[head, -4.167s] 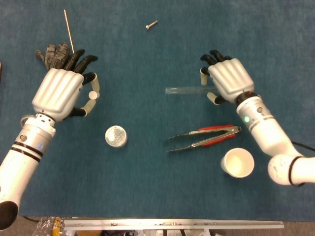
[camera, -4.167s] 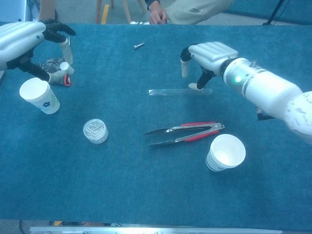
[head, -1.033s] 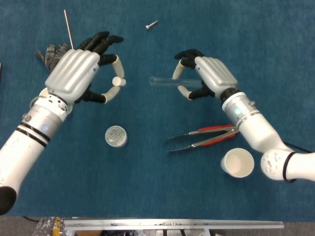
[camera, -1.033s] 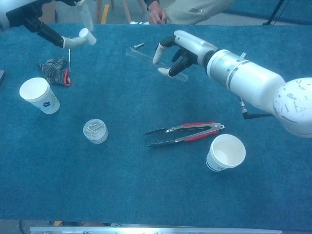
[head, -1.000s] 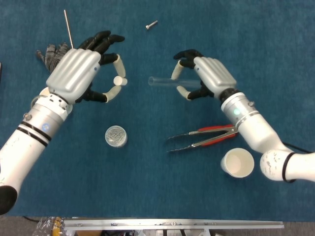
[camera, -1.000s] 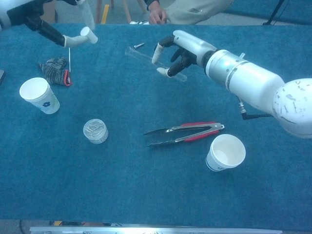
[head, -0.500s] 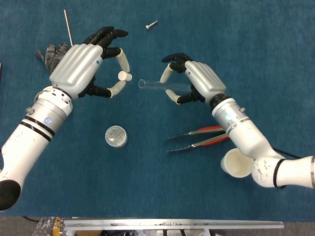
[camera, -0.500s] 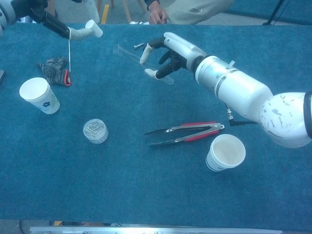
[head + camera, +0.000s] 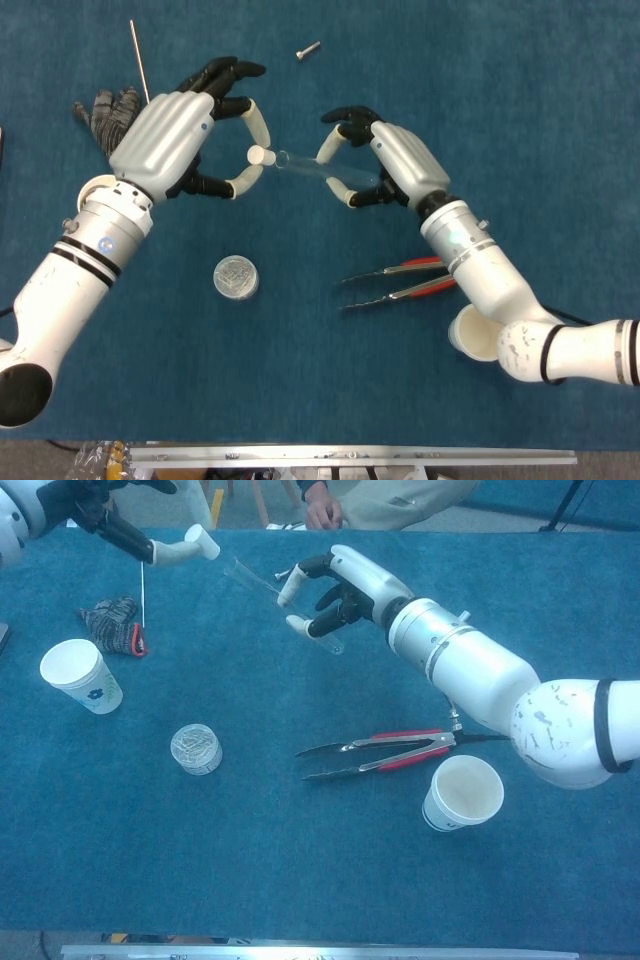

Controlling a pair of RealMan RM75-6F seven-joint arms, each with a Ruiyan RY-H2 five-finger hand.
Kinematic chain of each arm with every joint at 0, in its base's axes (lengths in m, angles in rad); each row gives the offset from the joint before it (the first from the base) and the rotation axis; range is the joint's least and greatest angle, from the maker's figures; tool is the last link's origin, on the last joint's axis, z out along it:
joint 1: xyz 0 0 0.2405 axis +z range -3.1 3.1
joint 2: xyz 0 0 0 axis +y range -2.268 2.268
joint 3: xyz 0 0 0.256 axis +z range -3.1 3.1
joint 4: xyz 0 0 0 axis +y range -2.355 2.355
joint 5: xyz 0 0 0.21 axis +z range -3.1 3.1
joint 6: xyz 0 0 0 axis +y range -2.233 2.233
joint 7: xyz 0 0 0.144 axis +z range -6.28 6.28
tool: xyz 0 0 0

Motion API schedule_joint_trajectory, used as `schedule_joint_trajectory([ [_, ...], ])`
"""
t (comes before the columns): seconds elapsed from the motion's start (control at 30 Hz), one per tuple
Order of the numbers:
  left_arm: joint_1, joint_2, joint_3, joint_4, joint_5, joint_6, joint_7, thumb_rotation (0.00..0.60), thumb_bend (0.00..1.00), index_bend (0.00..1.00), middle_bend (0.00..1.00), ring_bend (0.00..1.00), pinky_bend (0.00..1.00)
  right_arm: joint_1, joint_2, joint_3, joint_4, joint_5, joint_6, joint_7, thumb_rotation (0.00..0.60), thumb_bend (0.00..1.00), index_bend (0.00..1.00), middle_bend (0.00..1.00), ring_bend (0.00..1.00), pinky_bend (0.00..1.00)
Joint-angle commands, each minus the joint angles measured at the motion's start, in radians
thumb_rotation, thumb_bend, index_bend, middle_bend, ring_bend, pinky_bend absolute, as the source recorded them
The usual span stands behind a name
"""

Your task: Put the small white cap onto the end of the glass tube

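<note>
My left hand [image 9: 172, 140] pinches the small white cap [image 9: 259, 155] between thumb and a finger, raised above the table. In the chest view the small white cap [image 9: 205, 542] shows at the top left on my left hand [image 9: 95, 505]. My right hand [image 9: 400, 165] holds the clear glass tube [image 9: 310, 168] in the air, its free end pointing left. The tube's end sits just right of the cap, nearly touching it. The glass tube [image 9: 262, 587] slants up to the left from my right hand [image 9: 345, 585] in the chest view.
On the blue cloth lie red-handled tongs [image 9: 415, 279], a paper cup [image 9: 462, 792] at the right, a small round tin [image 9: 236, 277], a second paper cup [image 9: 79, 675] at the left, a dark glove [image 9: 105, 112], a thin rod [image 9: 139, 60] and a screw [image 9: 308, 49].
Both hands have drawn together: the right hand carried the tube up and left, the left hand brought the cap right, closing the gap between cap and tube end.
</note>
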Motion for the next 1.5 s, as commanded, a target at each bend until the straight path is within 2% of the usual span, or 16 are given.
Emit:
schedule_joint_trajectory([
  [0.03,-0.002,-0.004,0.000,0.001,-0.002,0.002,0.000,0.600,0.32,0.52,0.10,0.00,0.00,0.000,-0.005,0.003,0.001,-0.006,0.002,0.006,0.600,0.36,0.63,0.21,0.10,0.27],
  [1.5,-0.027,-0.048,0.007,0.034,-0.027,-0.002,-0.014,0.600,0.32,0.52,0.10,0.00,0.00,0.009,-0.040,0.025,0.012,-0.005,0.013,0.019,0.600,0.36,0.63,0.21,0.10,0.27],
])
